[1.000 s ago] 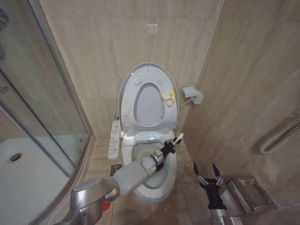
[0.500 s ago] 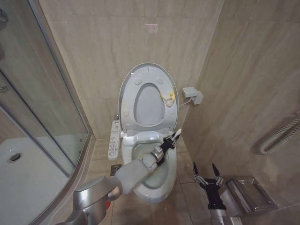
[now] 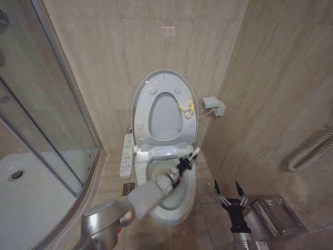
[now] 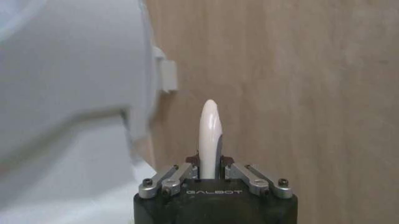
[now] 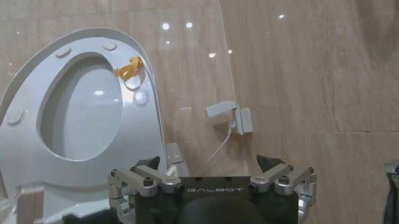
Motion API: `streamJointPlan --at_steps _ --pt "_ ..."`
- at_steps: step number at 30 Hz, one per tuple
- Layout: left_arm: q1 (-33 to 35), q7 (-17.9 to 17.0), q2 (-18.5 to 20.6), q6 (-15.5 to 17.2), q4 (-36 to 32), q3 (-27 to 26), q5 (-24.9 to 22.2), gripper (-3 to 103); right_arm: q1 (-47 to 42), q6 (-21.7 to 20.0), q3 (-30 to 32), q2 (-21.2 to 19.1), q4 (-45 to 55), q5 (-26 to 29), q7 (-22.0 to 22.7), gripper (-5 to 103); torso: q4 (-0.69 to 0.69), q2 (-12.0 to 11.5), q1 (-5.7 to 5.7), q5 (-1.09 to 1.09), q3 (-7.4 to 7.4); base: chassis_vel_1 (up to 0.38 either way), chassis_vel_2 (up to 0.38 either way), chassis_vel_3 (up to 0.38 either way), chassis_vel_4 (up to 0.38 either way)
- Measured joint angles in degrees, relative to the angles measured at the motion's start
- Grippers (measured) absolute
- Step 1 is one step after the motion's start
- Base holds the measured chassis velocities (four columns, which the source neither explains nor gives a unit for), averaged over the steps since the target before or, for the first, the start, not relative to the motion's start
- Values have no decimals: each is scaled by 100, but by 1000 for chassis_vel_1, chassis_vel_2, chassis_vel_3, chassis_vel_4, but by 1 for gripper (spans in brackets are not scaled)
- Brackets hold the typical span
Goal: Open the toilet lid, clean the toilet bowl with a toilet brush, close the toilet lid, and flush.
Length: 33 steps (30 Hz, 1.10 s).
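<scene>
We see lid (image 3: 164, 107) upright – left gripper (image 3: 187, 159) over bowl (image 3: 174, 195), clenched on brush (image 4: 210, 135) | right gripper (image 3: 231, 194) parked low, jaws spread

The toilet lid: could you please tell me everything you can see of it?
The toilet lid is a glossy white plastic oval, raised upright against the tiled wall with the ring-shaped seat folded up against its underside. Round bumpers dot its rim, and a small yellow loop hangs at the edge on the robot's right. Neither gripper touches it.

Soft even indoor light; lamp glints on tiled wall (image 5: 187, 25); left wrist view blurred.
</scene>
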Motion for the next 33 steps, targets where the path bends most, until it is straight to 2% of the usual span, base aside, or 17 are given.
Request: streamJointPlan --at_steps 8,15,20,28,33 --pt "-145 -42 -1 -53 -265 -251 -167 19 36 0 -24 11 -28 3 -2 100 -3 0 0 -1 -1 0 0 0 0" --pt "-172 46 4 -55 328 -266 -10 19 18 4 -24 -2 -31 1 -17 100 2 0 0 0 0 0 0 0 0" --pt "-131 56 4 -61 307 -193 -8 19 14 6 -11 -10 -22 9 -17 100 0 0 0 -1 0 0 0 0 0" --pt "-294 5 1 -170 -20 -513 -383 19 -17 13 -24 57 20 -8 -27 100 0 0 0 0 0 0 0 0 0" --pt "-174 38 3 -178 -7 -379 -451 19 -81 31 25 40 54 -6 -28 100 0 0 0 0 0 0 0 0 0"
